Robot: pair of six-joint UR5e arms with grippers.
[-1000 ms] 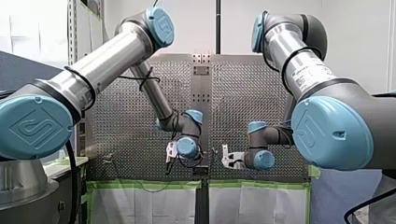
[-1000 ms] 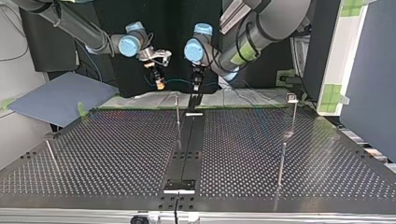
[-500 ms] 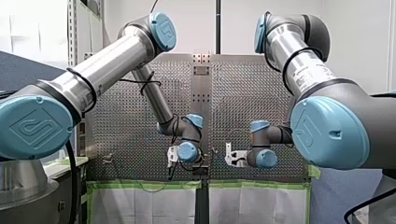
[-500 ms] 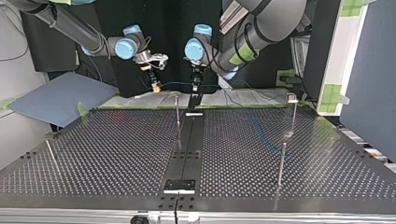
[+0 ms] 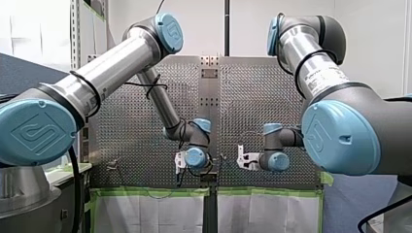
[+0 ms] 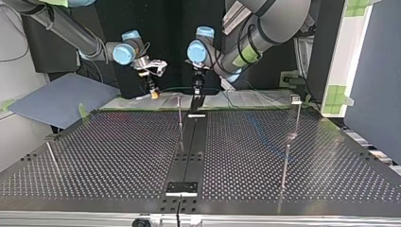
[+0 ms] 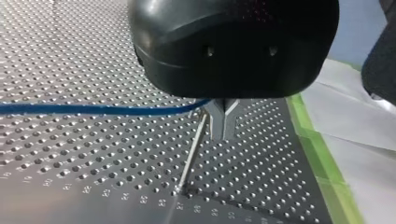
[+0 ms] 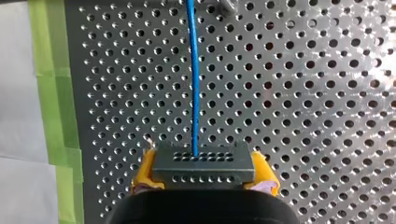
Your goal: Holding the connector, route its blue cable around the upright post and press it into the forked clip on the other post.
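Blue cable strung between both arms!
Right arm's jaws clamp the dark grey connector block (image 8: 203, 169); left arm's metal jaws sit pinched together where the thin blue cable (image 7: 93, 109) meets them.

Perforated metal table edged in green tape, with a few fixtures around it.
The table (image 6: 118, 156) is pierced all over with rows of small holes. In the top view a plain black strip (image 6: 189, 151) runs down its middle and ends at a small black plate (image 6: 181, 187) by the nearest edge. Green tape (image 8: 51, 93) lines the table's edge, with a white covering (image 5: 145, 213) just beyond it. At the top view's left a blue-grey sheet (image 6: 56, 99) lies beside the table, and at its right stands a white frame (image 6: 352, 47) bearing green tape patches.
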